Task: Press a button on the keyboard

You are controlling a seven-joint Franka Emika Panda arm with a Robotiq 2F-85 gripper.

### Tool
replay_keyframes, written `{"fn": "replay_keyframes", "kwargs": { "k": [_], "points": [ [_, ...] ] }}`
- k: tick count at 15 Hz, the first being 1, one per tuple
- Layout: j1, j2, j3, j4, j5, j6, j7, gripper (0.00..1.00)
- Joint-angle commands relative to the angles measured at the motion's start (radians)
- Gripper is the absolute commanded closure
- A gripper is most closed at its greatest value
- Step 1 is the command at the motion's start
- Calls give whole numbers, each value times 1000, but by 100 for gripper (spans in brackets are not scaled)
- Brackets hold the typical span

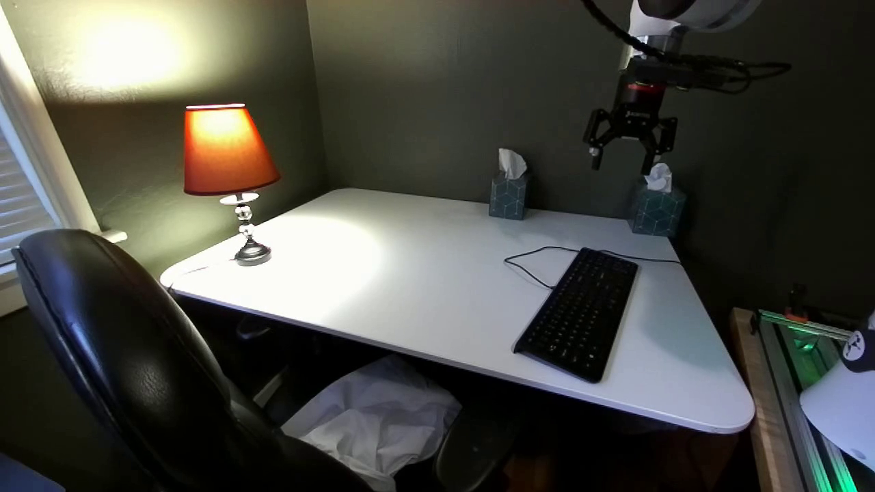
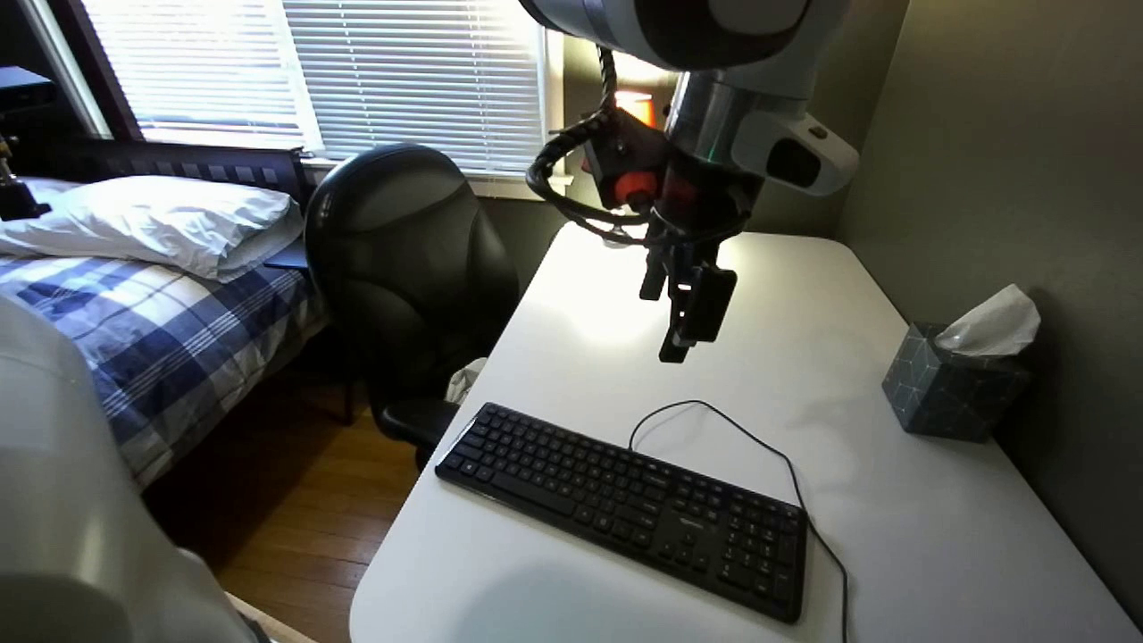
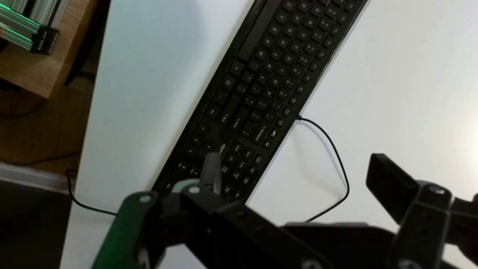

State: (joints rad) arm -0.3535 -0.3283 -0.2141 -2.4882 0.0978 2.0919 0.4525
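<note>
The keyboard [image 1: 581, 314] is long, flat and black and lies on the white desk. It also shows in an exterior view [image 2: 616, 500] with its thin black cable [image 2: 746, 433] leaving the far long edge. My gripper [image 1: 622, 166] is open and empty, high above the desk and apart from the keyboard. It also hangs over the desk in an exterior view [image 2: 665, 323]. In the wrist view the gripper [image 3: 297, 164] has its fingers wide apart. One finger overlaps the number-pad end of the keyboard [image 3: 276, 74] and hides some keys; the other is over white desk.
Two tissue boxes, a nearer one [image 1: 657, 210] and a farther one [image 1: 508, 197], stand along the wall side of the desk [image 1: 410, 273]. A lit lamp [image 1: 229, 154] stands at the far end. A black chair [image 2: 411, 268] is against the desk's side.
</note>
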Motion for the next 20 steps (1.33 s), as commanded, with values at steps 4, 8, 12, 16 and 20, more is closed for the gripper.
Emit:
{"fn": "replay_keyframes", "kwargs": {
  "k": [4,8,12,16,20],
  "points": [
    [0,4,-1,2,-1,-2,10,0],
    [-8,49,6,-6,-13,25,68,0],
    [-10,99,-4,-33,-5,89,105,0],
    [-11,152,-22,-71,10,198,154,0],
    [-19,215,-48,-92,-12,277,163,0]
  ]
}}
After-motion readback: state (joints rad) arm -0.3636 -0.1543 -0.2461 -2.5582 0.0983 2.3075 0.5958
